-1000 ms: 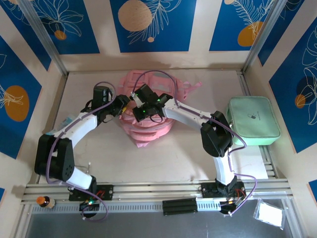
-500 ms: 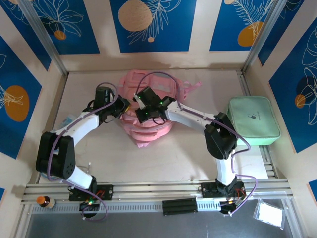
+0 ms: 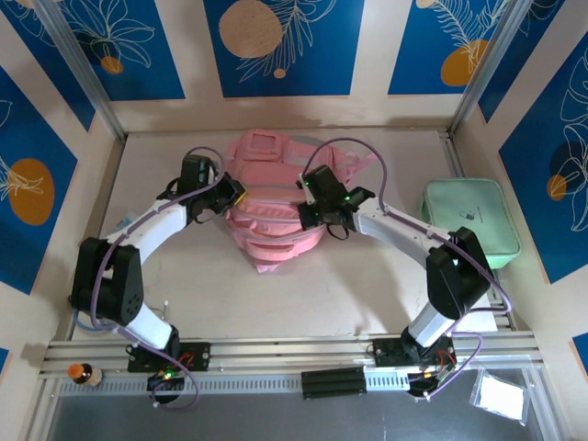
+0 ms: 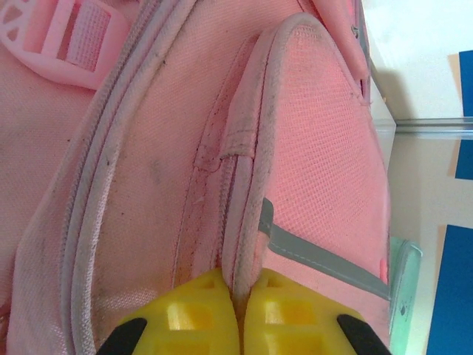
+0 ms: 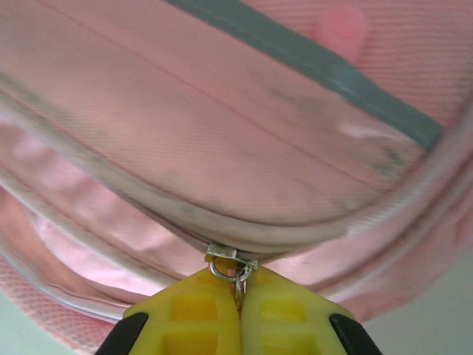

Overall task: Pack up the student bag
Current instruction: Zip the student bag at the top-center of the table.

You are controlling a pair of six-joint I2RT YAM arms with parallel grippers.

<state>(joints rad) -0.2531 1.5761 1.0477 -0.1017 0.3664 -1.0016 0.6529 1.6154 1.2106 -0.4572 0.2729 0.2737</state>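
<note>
The student bag (image 3: 272,184), pink with grey trim, lies at the back middle of the table. My left gripper (image 3: 235,194) is at its left side, and in the left wrist view the yellow fingers (image 4: 199,314) are shut on a piped seam (image 4: 244,222) of the bag (image 4: 133,192). My right gripper (image 3: 307,213) is at the bag's right side. There the right gripper (image 5: 238,282) is shut on the metal zip pull (image 5: 233,266) under a grey-trimmed pocket of the bag (image 5: 222,133).
A flat mint-green case (image 3: 469,223) lies at the right edge of the table, beside the right arm's elbow. A small bottle (image 3: 81,372) and a clear packet (image 3: 501,397) lie below the front rail. Walls enclose the table on three sides.
My right gripper has travelled rightwards across the bag, from its middle to its right side, with the zip pull in it. The left gripper has closed on the bag's seam.
</note>
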